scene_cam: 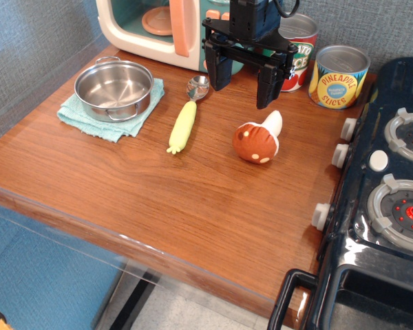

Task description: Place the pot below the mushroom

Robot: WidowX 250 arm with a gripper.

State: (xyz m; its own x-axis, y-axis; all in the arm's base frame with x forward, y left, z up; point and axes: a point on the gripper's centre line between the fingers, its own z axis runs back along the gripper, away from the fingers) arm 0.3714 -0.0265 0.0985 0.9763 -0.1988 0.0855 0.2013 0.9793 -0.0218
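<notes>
The tool hangs above the counter with its two black fingers pointing down and spread apart, empty, just behind the mushroom lying on its side, while the pot sits on a green cloth at the far left.

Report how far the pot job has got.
Nothing looks done: the pot sits on the teal cloth, far left of the mushroom. The gripper hangs open and empty near the mushroom. Grasping the pot and setting it below the mushroom remain.
</notes>
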